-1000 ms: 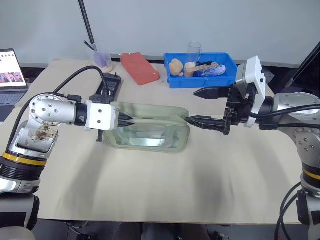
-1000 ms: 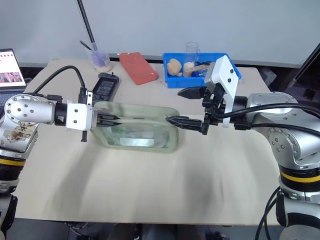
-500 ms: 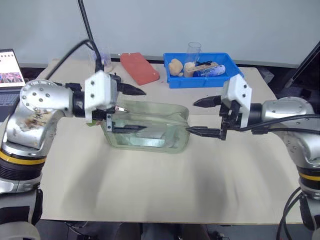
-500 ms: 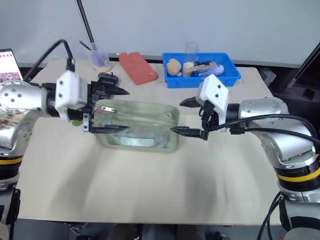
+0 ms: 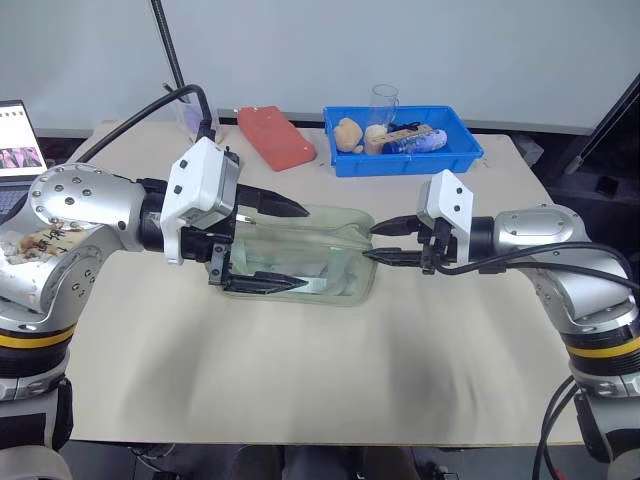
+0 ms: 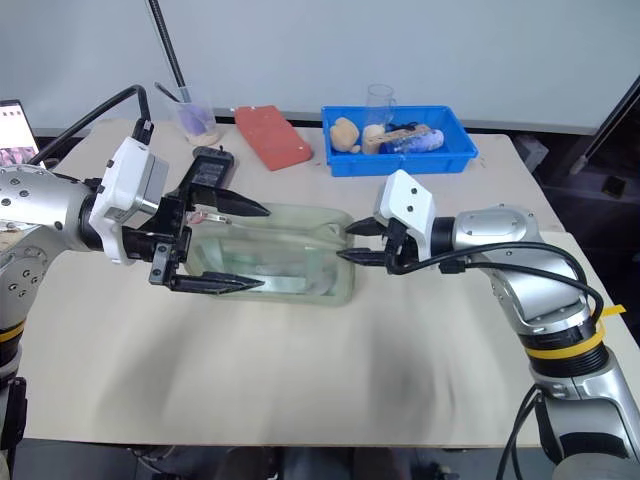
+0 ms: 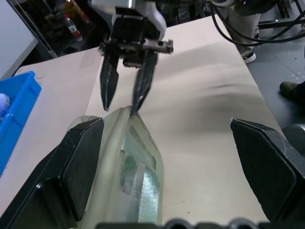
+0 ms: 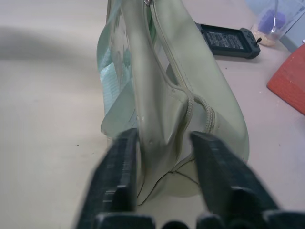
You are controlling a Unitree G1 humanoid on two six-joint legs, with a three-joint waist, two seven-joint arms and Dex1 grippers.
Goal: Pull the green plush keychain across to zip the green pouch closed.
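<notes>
The green pouch [image 5: 320, 262] lies mid-table, its zipper top facing up. My left gripper [image 5: 302, 248] is open wide over the pouch's left half, one finger above the top and one along the near side, gripping nothing. My right gripper [image 5: 370, 243] is partly open at the pouch's right end; in the right wrist view its fingers [image 8: 125, 157] stand apart on either side of the bunched fabric beside the zipper's end [image 8: 200, 107]. The left wrist view shows that right gripper [image 7: 125, 107] meeting the pouch's end [image 7: 125, 125]. The green plush keychain is hidden behind my left hand.
At the back stand a blue bin [image 5: 400, 163] holding tan plush toys, a clear glass [image 5: 386, 97], a red flat block [image 5: 275, 137], a black device [image 6: 208, 172] and a cup [image 6: 197, 122]. A laptop [image 5: 20, 135] sits far left.
My left gripper let go of the pouch's left end, opened wide, rolled and lifted back. My right gripper came down and narrowed from wide open to partly open at the pouch's right end.
</notes>
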